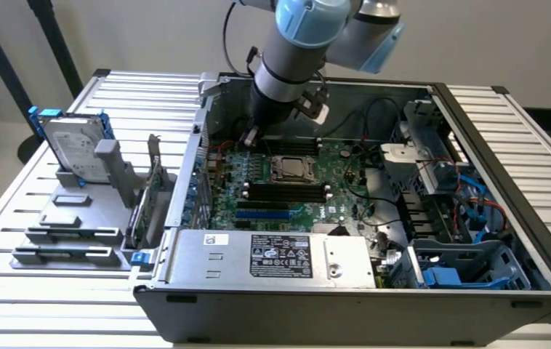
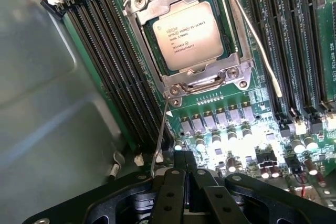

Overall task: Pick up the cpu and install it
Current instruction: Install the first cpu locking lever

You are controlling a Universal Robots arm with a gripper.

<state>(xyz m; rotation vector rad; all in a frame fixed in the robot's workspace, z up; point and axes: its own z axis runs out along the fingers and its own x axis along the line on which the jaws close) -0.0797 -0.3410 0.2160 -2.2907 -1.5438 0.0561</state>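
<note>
The arm [image 1: 290, 65] is leaning steeply into the open computer case [image 1: 256, 313] at the exterior view's upper centre, gripper [image 2: 184, 158] fingers pressed together, the cpu [image 2: 189, 35] sitting in its motherboard socket [image 2: 139, 1].

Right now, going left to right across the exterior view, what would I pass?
Hard drive, case wall, cpu, silver bracket, blue cables.

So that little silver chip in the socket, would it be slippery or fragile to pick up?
The cpu looks stiff and flat, so it probably won't bend or roll. Its smooth metal top may be slippery. Seated inside the socket frame, it likely resists sideways pushes.
</note>
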